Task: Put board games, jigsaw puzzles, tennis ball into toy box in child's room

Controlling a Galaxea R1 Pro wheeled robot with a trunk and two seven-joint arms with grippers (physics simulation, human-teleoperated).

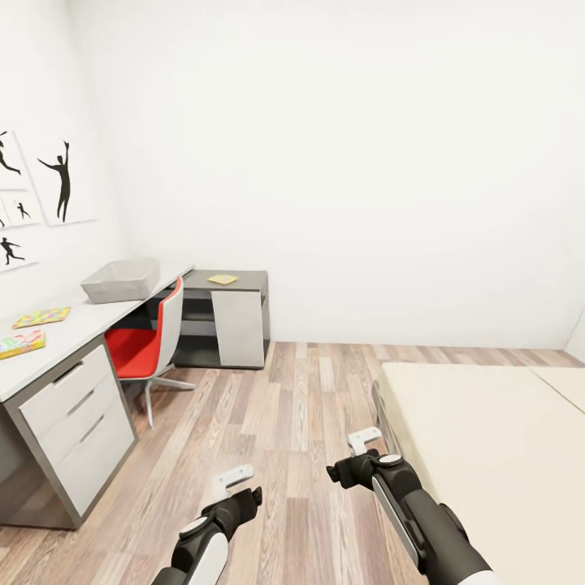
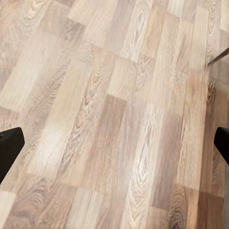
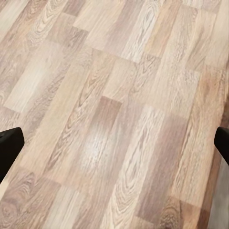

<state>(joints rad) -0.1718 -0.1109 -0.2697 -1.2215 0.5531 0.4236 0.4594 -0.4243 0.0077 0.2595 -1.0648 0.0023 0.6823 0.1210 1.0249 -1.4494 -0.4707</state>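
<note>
Well ahead of both spread, empty jaws: toy box (image 1: 120, 280) on the table (image 1: 81, 329), seemingly unfilled. Left gripper (image 1: 237, 481) and right gripper (image 1: 363, 444) hang over the floor (image 1: 268, 422). Puzzle (image 1: 41, 317) and board game (image 1: 20, 344) not yet collected; bed (image 1: 487, 439) beside right jaws.

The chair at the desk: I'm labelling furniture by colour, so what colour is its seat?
Red, with a white outer shell on the chair; clearest in the head view.

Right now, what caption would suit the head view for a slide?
Robot with both grippers (left, right) empty faces a desk holding a grey bin, bed alongside.
</note>
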